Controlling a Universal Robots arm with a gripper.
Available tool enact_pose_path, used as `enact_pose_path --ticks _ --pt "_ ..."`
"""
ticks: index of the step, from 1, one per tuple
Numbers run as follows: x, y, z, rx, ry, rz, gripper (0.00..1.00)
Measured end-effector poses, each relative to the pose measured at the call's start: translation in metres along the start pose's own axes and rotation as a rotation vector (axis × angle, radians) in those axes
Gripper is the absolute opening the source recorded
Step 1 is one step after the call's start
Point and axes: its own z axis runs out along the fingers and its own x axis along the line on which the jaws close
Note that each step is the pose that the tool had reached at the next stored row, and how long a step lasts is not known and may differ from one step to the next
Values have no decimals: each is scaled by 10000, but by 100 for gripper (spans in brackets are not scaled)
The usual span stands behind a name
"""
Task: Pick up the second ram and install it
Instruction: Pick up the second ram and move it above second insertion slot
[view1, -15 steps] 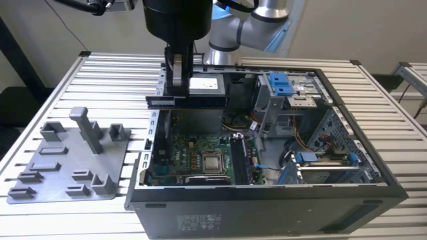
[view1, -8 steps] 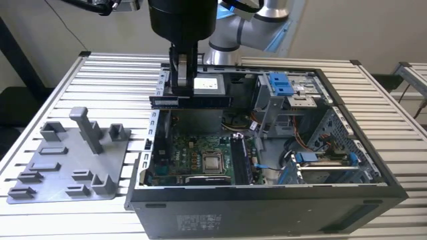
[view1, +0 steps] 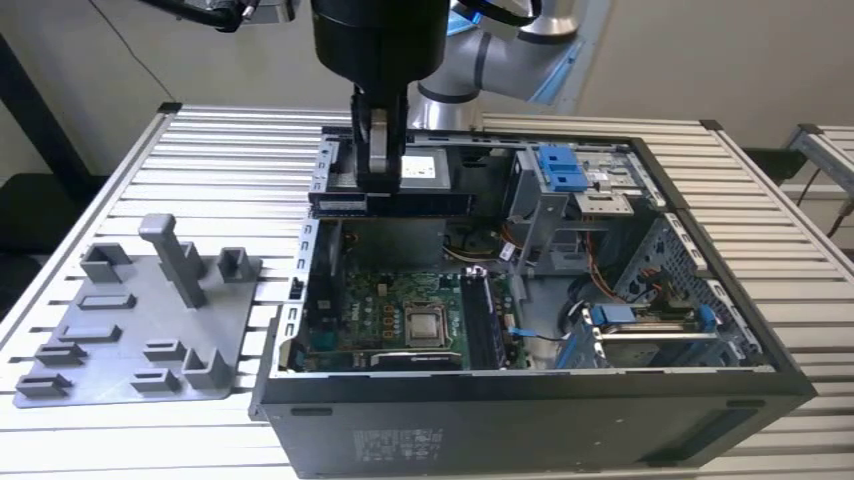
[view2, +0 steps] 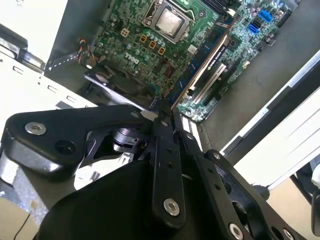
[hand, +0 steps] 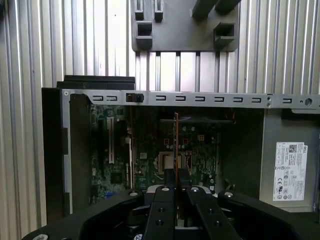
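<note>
Above the open computer case (view1: 534, 400), the hand (view1: 380, 185) gripped the ram (view1: 430, 205) edge-down — mid-carry, not yet lined up over the slots (view1: 475, 318).

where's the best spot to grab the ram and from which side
Pinch the ram by its two flat faces along the top long edge, coming from above. It is a thin strip standing on edge, so this leaves the lower edge free. The end effector grips it that way.
</note>
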Motion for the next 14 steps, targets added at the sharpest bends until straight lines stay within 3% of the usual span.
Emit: enact_pose_path --ticks 14 --pt "0 -85 -1 0 -1 2 14"
